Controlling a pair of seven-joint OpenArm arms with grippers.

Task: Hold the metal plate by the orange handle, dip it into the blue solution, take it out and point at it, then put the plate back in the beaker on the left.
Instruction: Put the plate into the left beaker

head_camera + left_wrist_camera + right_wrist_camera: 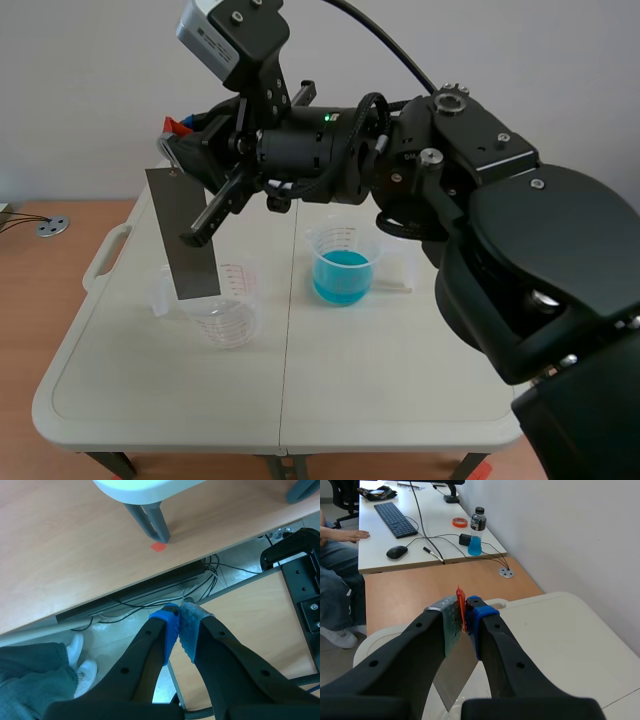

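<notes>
The right gripper is clamped on a thin orange handle, its two fingers parted only by the handle's width, one blue pad and one grey-green pad pressing it from either side. From the handle a flat grey metal plate hangs almost upright, tilted a little, over the left part of the white desk. The plate's lower edge overlaps the mouth of a clear beaker with red scale marks; whether the edge sits inside or just at the rim cannot be told. To the right of it, apart from the plate, stands a second clear beaker roughly half full of blue solution. The right arm stretches across from the right side, raised above both beakers. The left gripper is closed on nothing, its pads meeting, and it points down at the floor beside the desk, near a desk leg, a bundle of cables and a person's white shoe. Beyond the plate, on another desk, stands a bottle partly filled with blue liquid.
</notes>
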